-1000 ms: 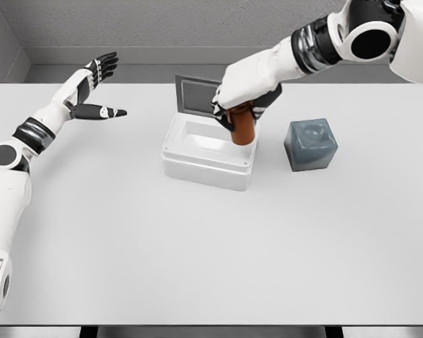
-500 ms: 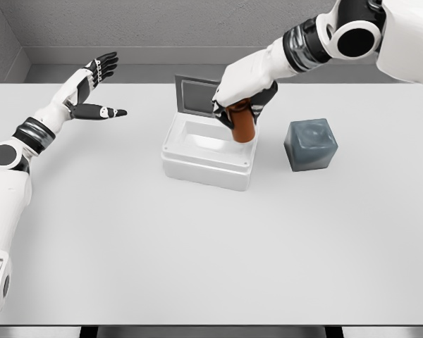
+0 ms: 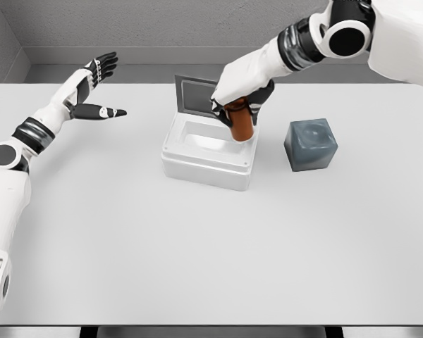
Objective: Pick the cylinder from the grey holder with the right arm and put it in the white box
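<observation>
Placing step: right hand [image 3: 241, 90] clamped on cylinder [image 3: 241, 124], tilted over box [image 3: 209, 153] right rim. Next: shift left, lower, release. Left hand [image 3: 93, 90] hung open.

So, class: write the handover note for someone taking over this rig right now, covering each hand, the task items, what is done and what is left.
Right hand: shut on the brown cylinder, held tilted over the right end of the white box.
Left hand: open, raised at far left, holding nothing.
Grey holder: on the table right of the box, no cylinder in it.
Done: cylinder picked from the holder and brought to the box.
Left: lower it into the box and let go.
</observation>
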You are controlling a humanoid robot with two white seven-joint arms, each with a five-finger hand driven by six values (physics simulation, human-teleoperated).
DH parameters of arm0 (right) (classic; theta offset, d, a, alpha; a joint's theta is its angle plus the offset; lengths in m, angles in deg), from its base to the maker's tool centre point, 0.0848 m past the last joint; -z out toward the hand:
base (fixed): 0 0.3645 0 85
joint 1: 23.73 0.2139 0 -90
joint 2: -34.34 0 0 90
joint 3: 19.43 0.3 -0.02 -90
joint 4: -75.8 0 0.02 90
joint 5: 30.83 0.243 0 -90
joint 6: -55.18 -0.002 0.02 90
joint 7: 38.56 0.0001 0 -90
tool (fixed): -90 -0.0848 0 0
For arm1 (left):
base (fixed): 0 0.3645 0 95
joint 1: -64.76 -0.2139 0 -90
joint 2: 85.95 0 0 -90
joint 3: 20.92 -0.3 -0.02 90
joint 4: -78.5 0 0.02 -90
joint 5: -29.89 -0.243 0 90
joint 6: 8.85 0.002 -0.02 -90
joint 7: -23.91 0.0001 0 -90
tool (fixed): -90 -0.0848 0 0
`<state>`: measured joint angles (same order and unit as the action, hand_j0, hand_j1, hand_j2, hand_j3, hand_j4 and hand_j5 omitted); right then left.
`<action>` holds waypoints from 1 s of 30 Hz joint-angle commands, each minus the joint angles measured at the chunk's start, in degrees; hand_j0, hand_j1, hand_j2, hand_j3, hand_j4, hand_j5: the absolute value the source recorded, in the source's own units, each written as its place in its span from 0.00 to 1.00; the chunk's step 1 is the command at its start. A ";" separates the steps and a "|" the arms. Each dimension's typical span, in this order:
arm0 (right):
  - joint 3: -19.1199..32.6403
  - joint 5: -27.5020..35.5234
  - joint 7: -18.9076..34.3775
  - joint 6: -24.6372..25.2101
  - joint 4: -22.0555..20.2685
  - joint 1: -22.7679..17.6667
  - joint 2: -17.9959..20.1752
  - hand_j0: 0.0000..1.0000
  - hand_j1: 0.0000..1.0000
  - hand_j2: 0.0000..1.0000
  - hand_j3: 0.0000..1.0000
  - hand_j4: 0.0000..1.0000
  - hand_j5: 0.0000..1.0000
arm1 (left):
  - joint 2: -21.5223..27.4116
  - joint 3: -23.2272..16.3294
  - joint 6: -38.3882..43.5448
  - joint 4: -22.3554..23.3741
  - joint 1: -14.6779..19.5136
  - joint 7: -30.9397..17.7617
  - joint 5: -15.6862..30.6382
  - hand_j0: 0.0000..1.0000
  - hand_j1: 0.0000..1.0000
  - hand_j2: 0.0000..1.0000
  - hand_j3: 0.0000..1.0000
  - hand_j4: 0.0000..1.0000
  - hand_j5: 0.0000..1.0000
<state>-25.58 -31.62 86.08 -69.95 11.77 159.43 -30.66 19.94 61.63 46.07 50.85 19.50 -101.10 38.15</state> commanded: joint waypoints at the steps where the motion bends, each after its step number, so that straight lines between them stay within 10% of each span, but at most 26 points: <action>1: -0.35 0.18 -0.01 0.13 0.93 0.00 -0.84 0.43 0.43 0.43 0.43 0.43 0.43 | 0.02 0.15 0.08 -0.12 0.09 0.01 0.45 1.00 1.00 1.00 1.00 1.00 1.00; 12: -0.35 0.09 -0.01 0.13 2.25 -0.09 -1.36 0.48 0.48 0.48 0.48 0.48 0.48 | 0.02 0.06 0.08 -0.03 0.09 0.01 0.45 1.00 1.00 1.00 1.00 1.00 1.00; 13: -0.27 0.09 -0.01 0.13 2.33 -0.09 -1.27 0.53 0.53 0.53 0.53 0.53 0.53 | 0.02 0.15 0.08 -0.12 0.09 0.01 0.45 1.00 1.00 1.00 1.00 1.00 1.00; 15: -0.18 0.09 -0.53 3.13 2.42 -0.09 -1.19 1.00 1.00 1.00 1.00 1.00 1.00 | 0.11 0.15 0.08 -0.03 0.09 0.01 0.45 1.00 1.00 1.00 1.00 1.00 1.00; 23: 3.34 0.00 -0.71 1.90 -0.39 0.70 -0.31 1.00 1.00 1.00 1.00 1.00 1.00 | 0.11 0.06 0.08 -0.03 0.00 0.01 0.45 1.00 1.00 1.00 1.00 1.00 1.00; 30: 8.43 2.63 -0.80 0.13 -10.15 0.79 9.27 1.00 1.00 1.00 1.00 1.00 1.00 | 0.11 0.06 0.08 -0.03 0.00 0.01 0.45 1.00 1.00 1.00 1.00 1.00 1.00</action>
<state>-18.76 -30.25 85.32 -69.69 4.91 160.05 -24.57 20.03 61.59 46.07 50.89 19.50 -101.10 38.14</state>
